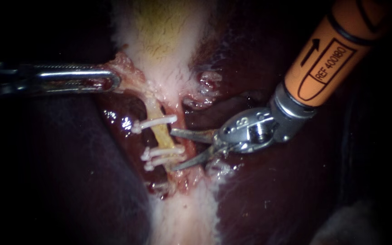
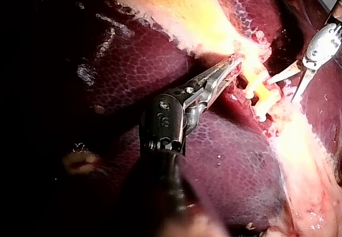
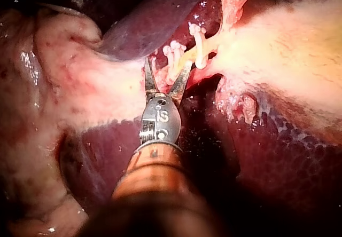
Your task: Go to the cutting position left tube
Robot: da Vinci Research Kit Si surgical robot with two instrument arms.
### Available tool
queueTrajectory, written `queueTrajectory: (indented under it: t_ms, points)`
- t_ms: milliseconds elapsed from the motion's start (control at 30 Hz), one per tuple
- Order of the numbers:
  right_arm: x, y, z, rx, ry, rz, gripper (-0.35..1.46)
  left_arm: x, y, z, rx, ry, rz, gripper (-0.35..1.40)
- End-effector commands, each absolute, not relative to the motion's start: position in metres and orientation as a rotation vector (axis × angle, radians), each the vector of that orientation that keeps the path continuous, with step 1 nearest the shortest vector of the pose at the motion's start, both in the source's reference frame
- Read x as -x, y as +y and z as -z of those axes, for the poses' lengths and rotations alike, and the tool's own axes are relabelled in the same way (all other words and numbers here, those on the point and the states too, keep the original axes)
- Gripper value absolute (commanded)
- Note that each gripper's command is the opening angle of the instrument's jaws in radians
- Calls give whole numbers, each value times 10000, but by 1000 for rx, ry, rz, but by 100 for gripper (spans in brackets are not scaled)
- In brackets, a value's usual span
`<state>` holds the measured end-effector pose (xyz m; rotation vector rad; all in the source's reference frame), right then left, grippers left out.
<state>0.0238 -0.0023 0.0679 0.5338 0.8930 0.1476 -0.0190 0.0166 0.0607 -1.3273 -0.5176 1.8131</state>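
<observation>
My right pincer [image 1: 178, 149] stands apart just beside the tube [image 1: 159, 135], its blades bracketing the two lower clips [image 1: 164, 156], while my left pincer [image 1: 116, 81] is clamped on gallbladder tissue [image 1: 127, 68]; approach nearly done, next I judge: shift toward the single clip [image 1: 155, 122], blades around bare tube.

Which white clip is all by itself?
The clip nearest the left instrument; the other two clips sit side by side farther along the tube.
</observation>
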Motion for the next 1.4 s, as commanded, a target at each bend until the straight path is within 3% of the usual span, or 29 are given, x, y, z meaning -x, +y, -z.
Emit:
queueTrajectory:
  t_ms: [33, 633, 1167, 1400]
  points:
    - [-238, -23, -680, -534, 892, -148, 145, 190, 165, -607, 1327, -518, -1813, -35]
    - [-257, 5, -725, -553, 890, -170, 145, 191, 164, -603, 1327, -517, -1813, -35]
    - [-311, -10, -723, -682, 1004, -219, 143, 192, 164, -603, 1326, -516, -1813, -35]
    - [-316, -19, -713, -711, 1034, -224, 143, 191, 164, -604, 1327, -517, -1813, -35]
